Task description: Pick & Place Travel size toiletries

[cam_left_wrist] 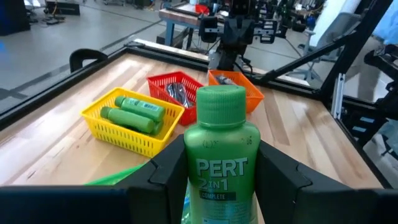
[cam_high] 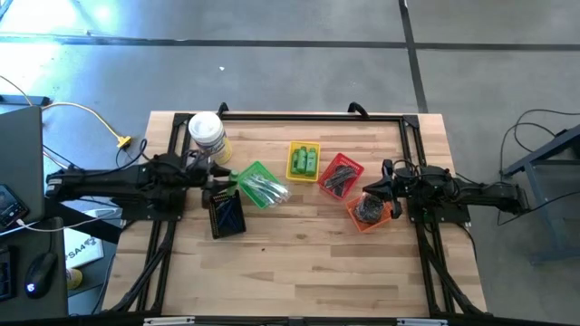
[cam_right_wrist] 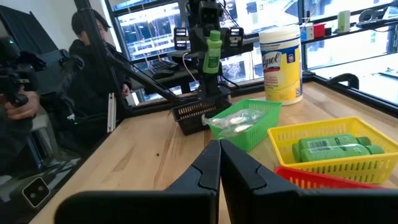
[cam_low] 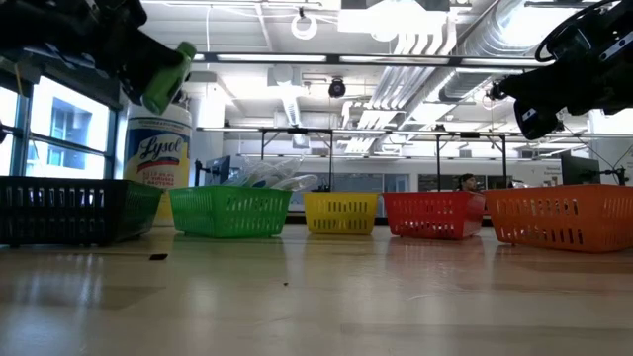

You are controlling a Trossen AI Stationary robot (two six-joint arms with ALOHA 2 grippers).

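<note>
A bright green PERT bottle [cam_left_wrist: 219, 143] is in my left gripper [cam_high: 220, 172], raised above the table's left part, between the Lysol jar [cam_high: 207, 134] and the black basket [cam_high: 227, 214]. A green basket [cam_high: 259, 185] holds clear-wrapped silvery pieces. Three more green bottles lie in the yellow basket [cam_high: 304, 161]. Dark slim items fill the red basket [cam_high: 341, 176], and dark grey discs lie in the orange basket [cam_high: 370, 214]. My right gripper [cam_right_wrist: 219, 152] is shut on nothing, by the orange basket's far side at the table's right. My left gripper pinches the bottle's body by its two sides [cam_left_wrist: 188, 167] between its two fingers [cam_left_wrist: 163, 173]. The fingers come in about level from the table's left. The bottle is lifted clear, cap [cam_low: 182, 51] up and leaning toward the table's right, with its label facing the wrist camera.
The baskets stand in a row across the table's middle, inside a black frame [cam_high: 308, 116] that rims the far edge and sides. The near half of the wooden tabletop [cam_high: 299, 272] is bare. A person [cam_right_wrist: 93, 56] sits beyond the table's left side.
</note>
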